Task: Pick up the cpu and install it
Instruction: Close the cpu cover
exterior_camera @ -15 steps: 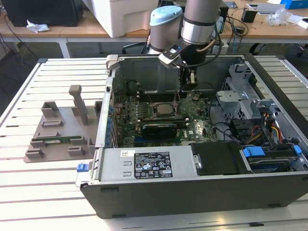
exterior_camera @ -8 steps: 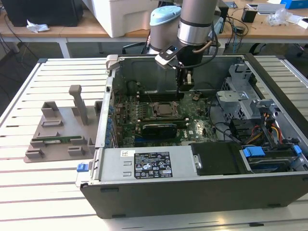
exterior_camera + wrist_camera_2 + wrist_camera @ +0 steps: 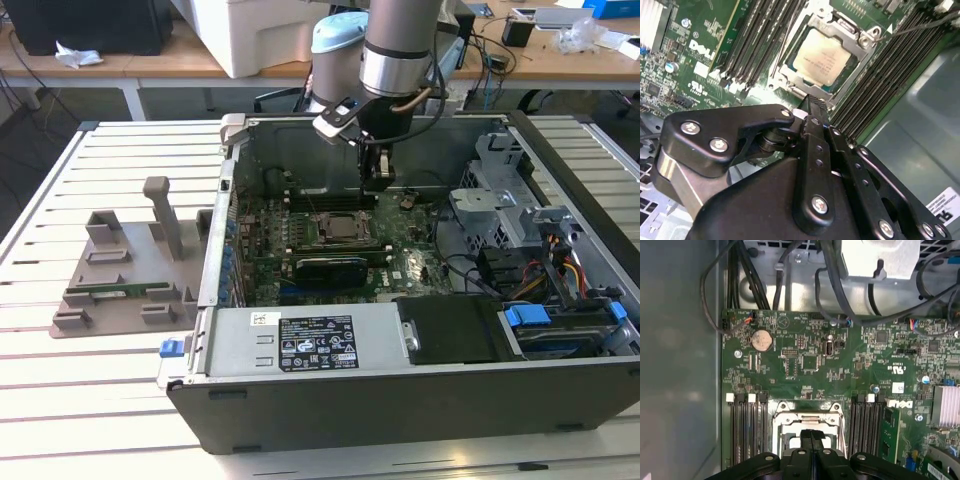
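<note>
Silver-grey square cpu [image 3: 822,60] lies seated in the metal-framed motherboard socket [image 3: 785,82]. The black gripper [image 3: 812,102], pressed together and empty, hovers just above it. Installation appears nearly complete; further contact calls for light, vertical pressure.

I see the cpu [image 3: 823,58], flat square chip, pale silver metal top facing up, thin green rim along one edge, lying level inside the metal socket frame [image 3: 866,39], between two banks of memory slots [image 3: 757,45]
</note>
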Tool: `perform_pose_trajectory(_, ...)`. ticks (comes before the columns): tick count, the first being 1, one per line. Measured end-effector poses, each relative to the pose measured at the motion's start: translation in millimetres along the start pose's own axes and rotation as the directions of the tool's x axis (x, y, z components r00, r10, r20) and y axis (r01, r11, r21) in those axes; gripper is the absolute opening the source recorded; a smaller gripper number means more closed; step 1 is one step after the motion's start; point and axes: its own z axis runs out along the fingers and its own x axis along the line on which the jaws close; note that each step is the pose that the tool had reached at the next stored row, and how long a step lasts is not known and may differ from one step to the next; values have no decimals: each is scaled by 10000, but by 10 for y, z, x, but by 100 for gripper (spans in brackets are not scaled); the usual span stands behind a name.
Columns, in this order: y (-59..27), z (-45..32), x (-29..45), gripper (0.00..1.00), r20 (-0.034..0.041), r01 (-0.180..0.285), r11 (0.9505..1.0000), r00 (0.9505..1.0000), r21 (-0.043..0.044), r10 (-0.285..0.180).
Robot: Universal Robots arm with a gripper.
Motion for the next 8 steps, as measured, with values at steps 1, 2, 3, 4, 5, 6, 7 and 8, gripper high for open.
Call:
perform_pose_trajectory(1,-11,3,0,11,0,0,10000,10000,0,0)
perform_pose_trajectory(2,-31,9,1,11,0,1,10000,10000,0,-1)
perform_pose_trajectory(3,-42,12,2,11,0,2,10000,10000,0,-2)
perform_pose_trajectory(4,-55,15,2,11,0,1,10000,10000,1,-1)
perform_pose_trajectory(5,-78,21,3,11,0,1,10000,10000,0,-1)
perform_pose_trajectory(6,-103,27,4,11,0,1,10000,10000,0,-1)
perform_pose_trajectory(7,-132,34,5,11,0,2,10000,10000,0,-2)
perform_pose_trajectory(8,-148,38,6,11,0,1,10000,10000,0,-1)
